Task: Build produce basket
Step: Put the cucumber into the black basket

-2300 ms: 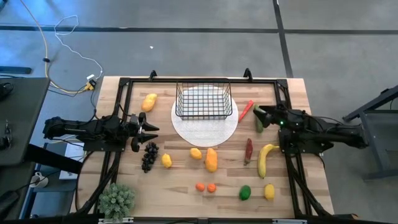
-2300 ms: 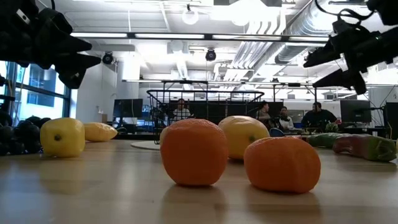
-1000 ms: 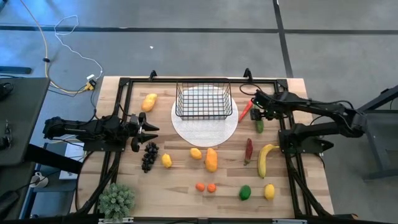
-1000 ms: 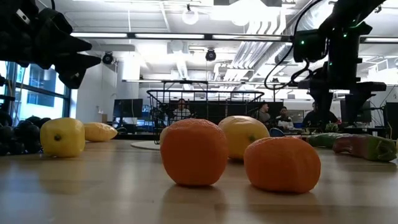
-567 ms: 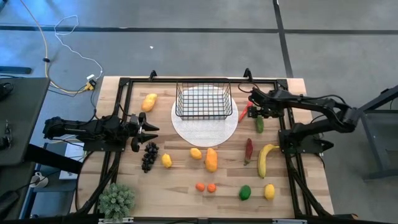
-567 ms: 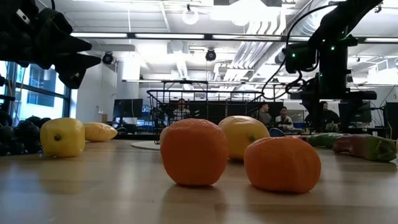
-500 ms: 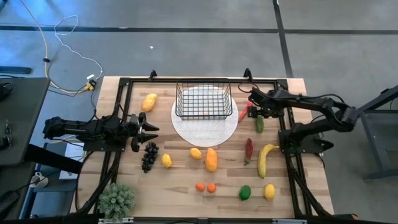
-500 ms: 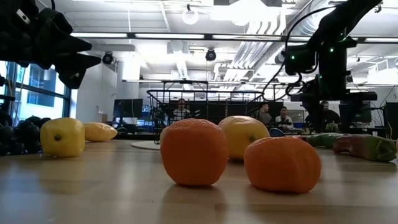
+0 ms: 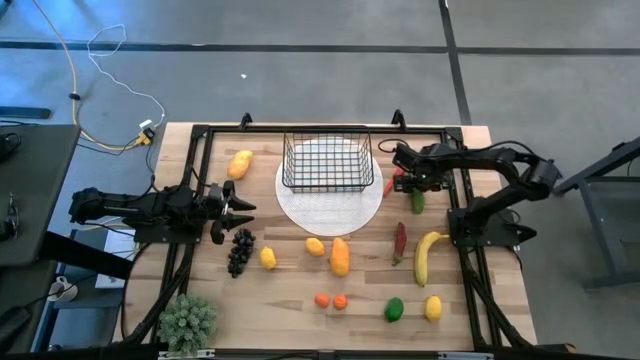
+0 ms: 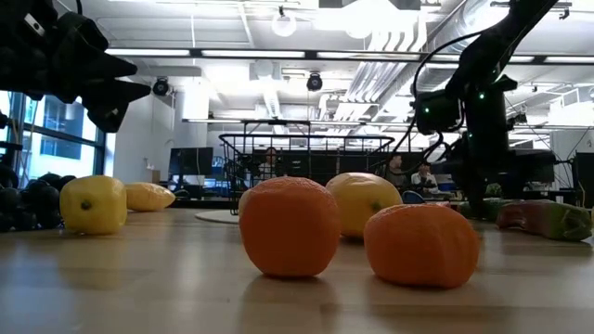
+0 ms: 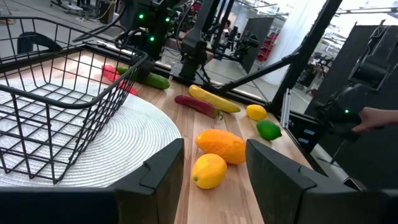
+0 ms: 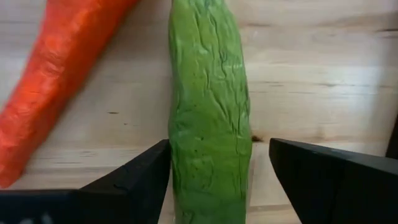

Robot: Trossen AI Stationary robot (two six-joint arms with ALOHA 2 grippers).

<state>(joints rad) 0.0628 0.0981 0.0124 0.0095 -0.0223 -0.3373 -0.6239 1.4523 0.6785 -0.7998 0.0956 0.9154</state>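
Observation:
The black wire basket point(image 9: 327, 163) stands on a round white plate point(image 9: 330, 208). The produce lies spread over the table: a green cucumber point(image 9: 417, 201), a red chilli point(image 9: 393, 180), a banana point(image 9: 428, 254), lemons, small oranges, grapes point(image 9: 240, 250) and a lime point(image 9: 394, 309). My right gripper point(image 9: 409, 185) is open and points down over the cucumber point(image 12: 211, 112), one finger on each side of it, with the chilli point(image 12: 56, 93) beside it. My left gripper point(image 9: 235, 205) is open and holds nothing above the table's left side. My right gripper comes at the cucumber from above, its fingers across the cucumber's length. One finger point(image 12: 146, 177) stands right against the cucumber's side and the other point(image 12: 323, 174) is apart from it. I cannot tell whether the near finger touches. The cucumber lies flat on the table.
A spiky potted plant point(image 9: 188, 320) sits at the near left corner. A dark red chilli point(image 9: 400, 241) lies between plate and banana. A yellow fruit point(image 9: 240, 163) lies left of the basket. Black frame rails run along the table's sides. People sit in the room beyond.
My right gripper has moved a little toward the table's near edge and well down, onto the cucumber beside the red chilli. The produce and the basket have stayed where they were.

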